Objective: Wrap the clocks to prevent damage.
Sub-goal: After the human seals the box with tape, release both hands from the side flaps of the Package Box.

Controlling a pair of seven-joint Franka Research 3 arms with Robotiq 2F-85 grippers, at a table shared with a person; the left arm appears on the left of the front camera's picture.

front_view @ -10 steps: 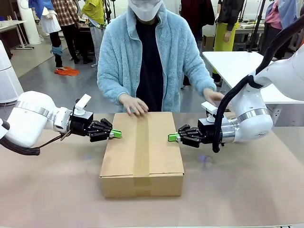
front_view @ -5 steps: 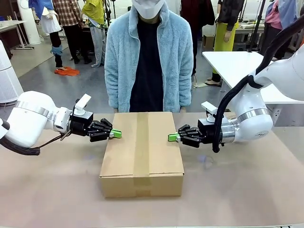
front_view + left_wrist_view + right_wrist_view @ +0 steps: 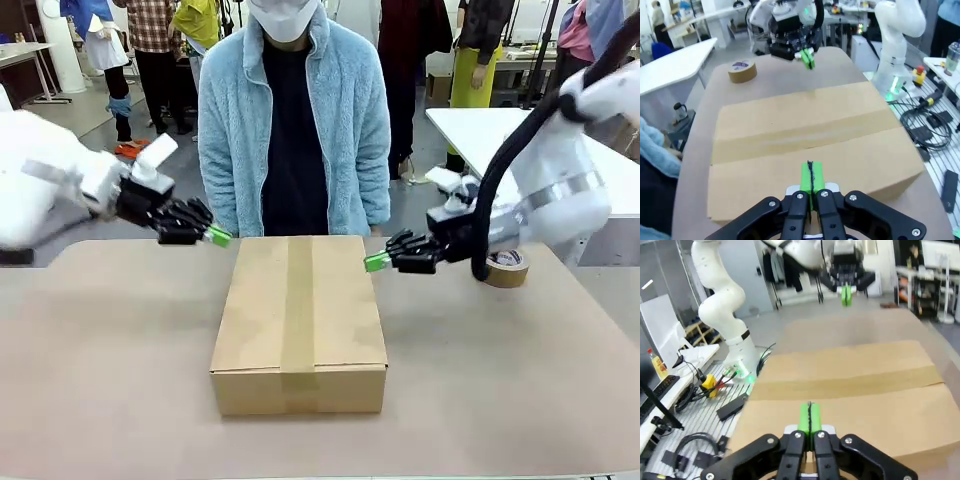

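Observation:
A closed cardboard box point(image 3: 298, 320) taped along its top lies in the middle of the table. The clocks are out of view. My left gripper point(image 3: 222, 237) hovers shut above the table just off the box's far left corner, green pads together. My right gripper point(image 3: 372, 263) hangs shut off the far right corner, also empty. In the left wrist view my left gripper point(image 3: 811, 175) is over the box point(image 3: 810, 135), facing the right gripper point(image 3: 807, 56). In the right wrist view my right gripper point(image 3: 810, 417) looks across the box point(image 3: 850, 385) at the left gripper point(image 3: 846, 294).
A person point(image 3: 293, 120) in a light blue fleece stands at the far edge, arms down. A brown tape roll point(image 3: 507, 266) lies on the table behind my right arm, and it appears as tape roll point(image 3: 742, 71) beyond the box. Cables and gear lie on a slatted surface.
Both grippers have risen and drawn back from the box's sides. The person took both hands off the box and stood upright.

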